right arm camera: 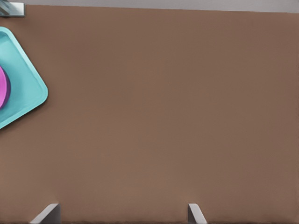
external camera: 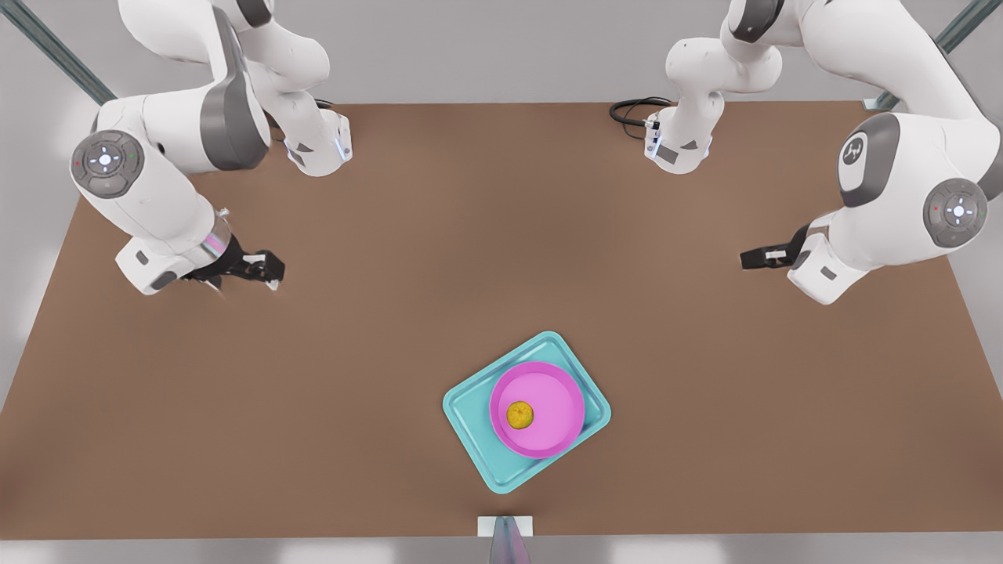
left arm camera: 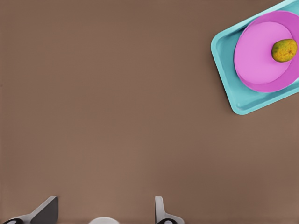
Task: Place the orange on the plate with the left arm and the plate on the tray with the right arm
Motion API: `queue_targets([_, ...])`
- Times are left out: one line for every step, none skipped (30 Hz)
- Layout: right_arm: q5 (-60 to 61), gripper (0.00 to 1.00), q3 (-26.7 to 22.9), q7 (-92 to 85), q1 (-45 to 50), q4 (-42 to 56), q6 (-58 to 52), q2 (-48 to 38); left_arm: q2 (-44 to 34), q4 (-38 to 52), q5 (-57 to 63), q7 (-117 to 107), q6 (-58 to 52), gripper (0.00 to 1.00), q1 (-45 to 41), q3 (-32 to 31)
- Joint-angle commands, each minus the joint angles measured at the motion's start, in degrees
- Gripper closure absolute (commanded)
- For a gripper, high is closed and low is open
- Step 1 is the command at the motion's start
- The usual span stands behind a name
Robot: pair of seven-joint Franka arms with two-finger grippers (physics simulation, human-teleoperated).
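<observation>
Teal tray (external camera: 470,403) is lying on the brown table (external camera: 392,352), turned at an angle, near the edge at the bottom of the front view, and the magenta-pink plate (external camera: 548,395) is sitting right on it, taking up much of its floor. The orange (external camera: 519,414) is resting on the plate, a touch off centre, and nothing is gripping it. The left wrist view is catching the same stack: tray (left arm camera: 224,70), plate (left arm camera: 257,56) and orange (left arm camera: 284,50), one upon the other.

Over on the front view's right, the left gripper (external camera: 751,257) is hovering above bare table, well apart from the tray, its fingers (left arm camera: 46,211) spread wide and holding nothing. On the front view's left, the right gripper (external camera: 266,270) is hanging just as far off, its fingers (right arm camera: 47,213) parted and empty too. From the right wrist view a corner of the tray (right arm camera: 28,88) is peeking in, with a sliver of the plate (right arm camera: 3,88) on it.
</observation>
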Motion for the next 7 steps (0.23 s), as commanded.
queue_targets([-0.80,0.00,0.00,-6.12,-0.16,-0.69,-4.29,-0.43,-0.23,0.02,0.05,0.30,-0.74,0.00,0.00,0.00])
queue_targets([-0.80,0.00,0.00,-6.12,-0.16,-0.69,-4.29,-0.43,-0.23,0.02,-0.04,0.21,-1.10,0.00,0.00,0.00])
queue_targets([-0.80,0.00,0.00,-6.12,-0.16,-0.69,-4.29,-0.35,-0.14,0.02,-0.13,-0.05,-1.10,0.00,0.00,0.00])
queue_targets([-0.80,0.00,-0.09,-6.12,-0.16,-0.69,-4.29,-0.35,0.04,0.02,-0.13,-0.14,-1.01,0.00,0.00,0.00])
queue_targets([-0.80,0.00,0.00,-6.12,-0.25,-0.69,-4.29,-0.26,0.12,0.02,-0.13,-0.22,-0.92,0.00,0.00,0.00])
queue_targets([-0.89,0.00,0.00,-6.12,-0.33,-0.60,-4.38,-0.26,0.12,0.02,-0.04,-0.31,-1.01,0.00,0.00,0.00])
queue_targets([-0.89,0.00,0.00,-6.21,-0.33,-0.60,-4.38,-0.26,0.12,0.02,0.05,-0.40,-1.01,0.00,0.00,0.00])
